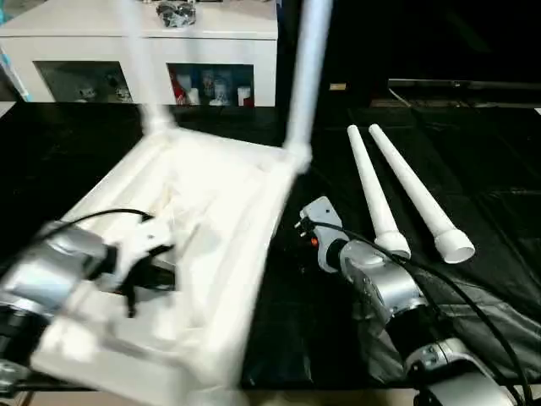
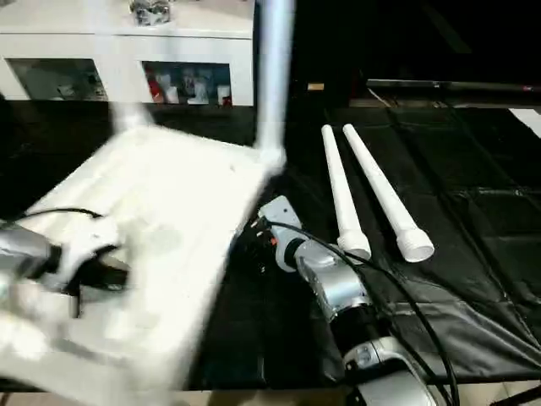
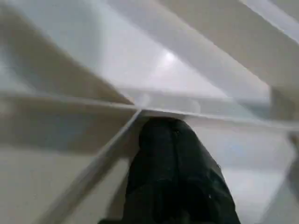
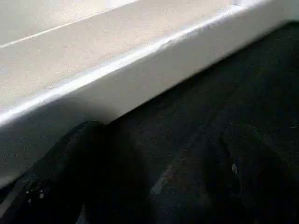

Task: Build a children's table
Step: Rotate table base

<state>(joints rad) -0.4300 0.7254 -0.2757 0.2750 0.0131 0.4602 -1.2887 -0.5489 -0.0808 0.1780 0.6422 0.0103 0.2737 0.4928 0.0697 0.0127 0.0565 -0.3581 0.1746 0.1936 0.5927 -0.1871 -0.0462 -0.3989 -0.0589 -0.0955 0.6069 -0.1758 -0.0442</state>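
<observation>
While lifting, handling: table top (image 1: pixel 211 220) is seeming light, stiff, slippery.
Hold: left end effector (image 1: pixel 144 275) is gripping an underside rib.
Right end effector (image 1: pixel 306 227): gripper is staying open, empty.

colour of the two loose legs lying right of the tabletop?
White, both loose legs, lying on the black mat. Clearest in the left eye view.

White table top (image 1: pixel 211 220), white legs (image 1: pixel 414 196) — on black cloth (image 1: pixel 490 178).

— Surface? 
— Black sheeting (image 1: pixel 490 211), creased.

— Lying on it? 
— Upturned table top (image 1: pixel 211 245), two legs fitted upright; two loose legs (image 1: pixel 376 190) (image 1: pixel 418 194) side by side, just beside it.
</observation>
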